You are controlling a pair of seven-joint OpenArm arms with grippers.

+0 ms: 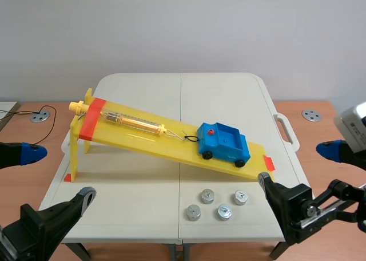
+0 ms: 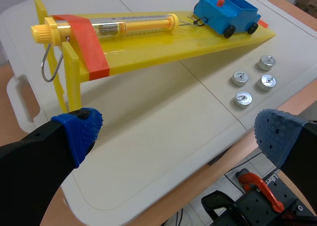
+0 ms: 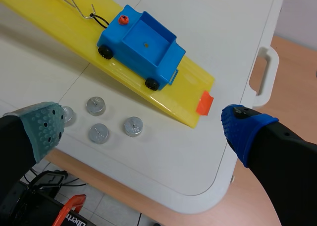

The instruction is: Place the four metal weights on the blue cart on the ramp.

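On the white surface (image 1: 131, 204), just in front of the low end of the yellow ramp (image 1: 143, 138), all four metal weights stand in a loose cluster. The first weight (image 1: 207, 196) and second weight (image 1: 241, 198) are nearer the ramp, and the third weight (image 1: 193, 213) and fourth weight (image 1: 223, 213) are nearer the robot's edge. They are close together, but none touches another. The blue cart (image 1: 224, 142) sits on the lower part of the ramp, hooked by a wire loop to the clear spring tube (image 1: 134, 122) that lies farther up the slope. Seen from the right wrist, its open bed holds nothing. The left gripper (image 2: 178, 137) hangs over the near edge with its fingers spread wide and nothing between them, well apart from the weights. The right gripper (image 3: 146, 129) is also spread wide and empty, to the right of the cluster, by the ramp's foot. By this showing no weight has been loaded, so the whole task lies ahead: four pickups and four placements into the cart bed.
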